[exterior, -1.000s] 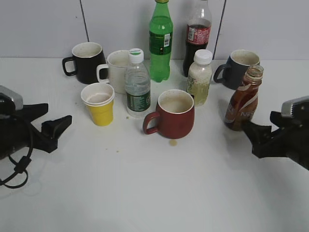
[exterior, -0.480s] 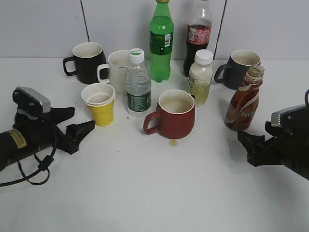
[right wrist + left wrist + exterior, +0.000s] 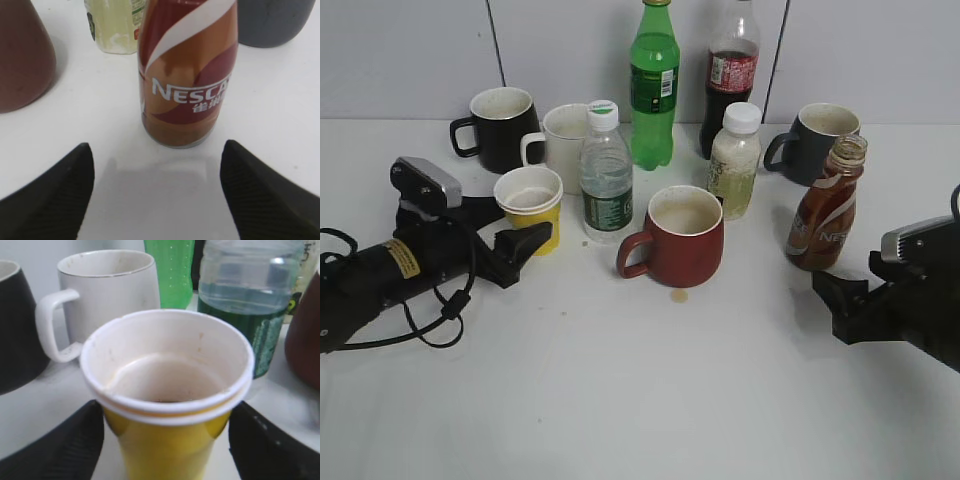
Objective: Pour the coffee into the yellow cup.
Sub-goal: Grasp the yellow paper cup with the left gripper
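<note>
The yellow cup (image 3: 527, 197) stands left of centre, upright, with a white inside and a brownish stain; it fills the left wrist view (image 3: 167, 390). My left gripper (image 3: 525, 226) is open with one finger on each side of the cup's lower body (image 3: 165, 450), small gaps showing. The coffee is in the uncapped brown Nescafe bottle (image 3: 825, 212), upright at the right. My right gripper (image 3: 830, 302) is open and empty, a short way in front of the bottle (image 3: 185, 90), which sits centred beyond the two fingers (image 3: 157, 165).
A red mug (image 3: 680, 242) stands at centre with a small spill spot (image 3: 678, 295) before it. A water bottle (image 3: 606, 180), white mug (image 3: 560, 140), black mug (image 3: 500, 128), green bottle (image 3: 653, 85), cola bottle (image 3: 730, 72), pale drink bottle (image 3: 733, 160) and dark grey mug (image 3: 820, 140) crowd the back.
My left arm has moved right and forward to the yellow cup, so its fingers now flank it. My right gripper lowered slightly, then stayed still.
</note>
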Tool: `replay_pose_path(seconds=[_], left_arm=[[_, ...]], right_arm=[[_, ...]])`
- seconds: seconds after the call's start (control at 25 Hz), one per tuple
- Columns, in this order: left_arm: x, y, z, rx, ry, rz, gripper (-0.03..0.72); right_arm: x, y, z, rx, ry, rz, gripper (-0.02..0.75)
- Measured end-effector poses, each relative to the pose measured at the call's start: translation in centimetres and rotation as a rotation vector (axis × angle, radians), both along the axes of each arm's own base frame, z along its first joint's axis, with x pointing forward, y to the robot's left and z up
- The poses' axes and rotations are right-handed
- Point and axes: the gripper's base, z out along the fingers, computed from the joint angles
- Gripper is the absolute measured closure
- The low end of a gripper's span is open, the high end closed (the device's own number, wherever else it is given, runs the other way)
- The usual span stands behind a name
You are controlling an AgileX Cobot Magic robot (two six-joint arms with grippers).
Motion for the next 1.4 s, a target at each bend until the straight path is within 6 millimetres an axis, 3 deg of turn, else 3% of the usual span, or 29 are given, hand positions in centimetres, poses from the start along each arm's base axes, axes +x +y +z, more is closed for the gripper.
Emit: replay_pose_path(seconds=[0.6, 0.92, 1.24, 1.4], left_arm=[[3.6, -1.2, -2.1, -0.009, -0.025, -0.049, 0.099], [4.7, -2.1, -2.0, 0.031, -0.025, -0.058, 0.101], [4.9, -2.1, -1.9, 0.026, -0.025, -0.04, 0.249], [4.8, -2.1, -1.9, 0.025, -0.023, -0.037, 0.286]], right_arm=[[0.0, 0.0, 0.0, -0.001, -0.001, -0.006, 0.151], [0.4, 0.0, 0.1, 0.0, -0.012, -0.01, 0.15], [1.6, 0.1, 0.3, 0.004, -0.045, -0.01, 0.15], [1.6, 0.1, 0.2, 0.004, -0.044, -0.011, 0.15]])
